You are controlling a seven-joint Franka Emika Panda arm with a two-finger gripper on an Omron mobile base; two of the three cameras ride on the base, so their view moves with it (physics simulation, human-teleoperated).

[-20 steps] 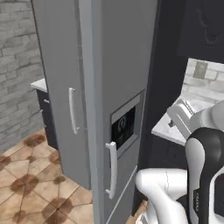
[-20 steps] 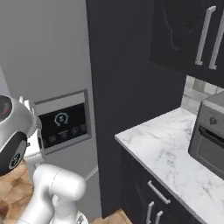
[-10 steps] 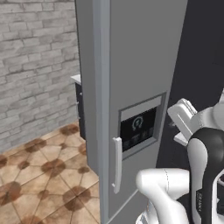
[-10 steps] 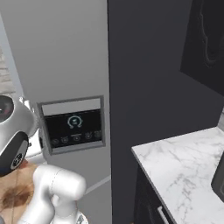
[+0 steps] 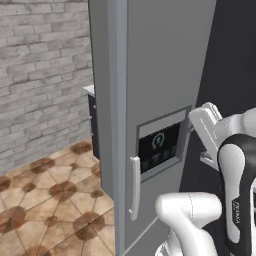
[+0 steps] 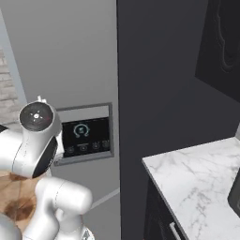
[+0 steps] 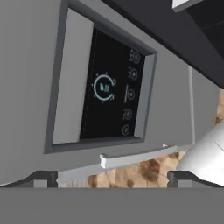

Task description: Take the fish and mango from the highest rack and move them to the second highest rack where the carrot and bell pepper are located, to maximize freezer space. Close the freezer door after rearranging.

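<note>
In the left base view the fridge stands open in front of the robot: one tall grey door with the dark control panel (image 5: pixel 159 148) set in it, and one slim pale handle (image 5: pixel 134 187) standing upright on it, just left of the panel and a little lower. I judge this to be the freezer door (image 5: pixel 165 70), but the seam does not let me tell on which side it opens. The white arm (image 5: pixel 220 145) rises at the right, with its hand part just beside the right edge of the panel; the fingers themselves I cannot make out here. One wall of grey brick (image 5: pixel 45 75) and the tiled floor (image 5: pixel 45 200) lie to the left. In the right base view there is the same one panel (image 6: pixel 86 135), with the arm's round joint (image 6: pixel 37 136) close on its left, and one marble counter (image 6: pixel 197 173) on the right, well apart from the door. In the hand view the gripper (image 7: pixel 112 177) is spread wide and holds nothing, its two dark finger tips (image 7: pixel 41 178) far apart at the bottom. The handle (image 7: pixel 140 156) shows as one short pale bar low in this view, just beyond the tips and between them, its long axis crossing part of the gap from one tip to the other. The panel (image 7: pixel 109 94) is further ahead. The racks, the fish and the mango are behind the open door, so I count none of them.
</note>
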